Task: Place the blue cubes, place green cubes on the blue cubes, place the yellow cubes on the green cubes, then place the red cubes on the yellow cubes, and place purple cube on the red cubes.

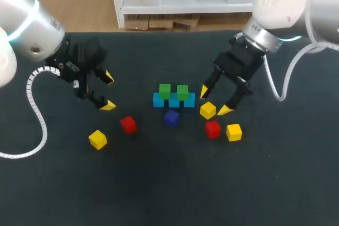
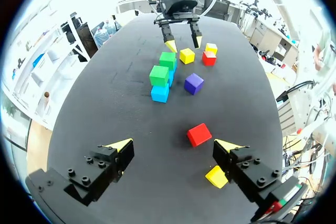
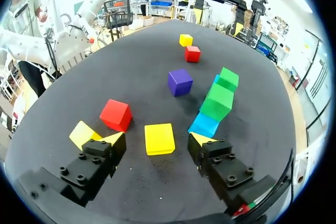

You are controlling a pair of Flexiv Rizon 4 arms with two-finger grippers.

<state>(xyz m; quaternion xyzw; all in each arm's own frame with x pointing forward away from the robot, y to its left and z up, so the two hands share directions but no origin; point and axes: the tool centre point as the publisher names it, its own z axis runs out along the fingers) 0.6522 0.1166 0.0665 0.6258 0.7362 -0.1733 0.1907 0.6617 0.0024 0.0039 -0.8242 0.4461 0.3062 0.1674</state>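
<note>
A row of blue cubes (image 1: 174, 101) lies at the table's middle with two green cubes (image 1: 164, 91) (image 1: 183, 92) on top. In front of the row sits the purple cube (image 1: 171, 117). My right gripper (image 1: 215, 101) is open around a yellow cube (image 1: 207, 110) (image 3: 159, 138), with a gap showing on each side. Beside it lie a red cube (image 1: 212, 129) and another yellow cube (image 1: 234, 132). My left gripper (image 1: 108, 91) (image 2: 174, 145) hangs open and empty above the table's left. Below it lie a red cube (image 1: 128, 124) (image 2: 199, 134) and a yellow cube (image 1: 98, 139).
The black table (image 1: 175, 183) has free room along its front and at both sides. From the right wrist, the blue and green stack (image 3: 218, 100) stands close beside the right gripper's finger.
</note>
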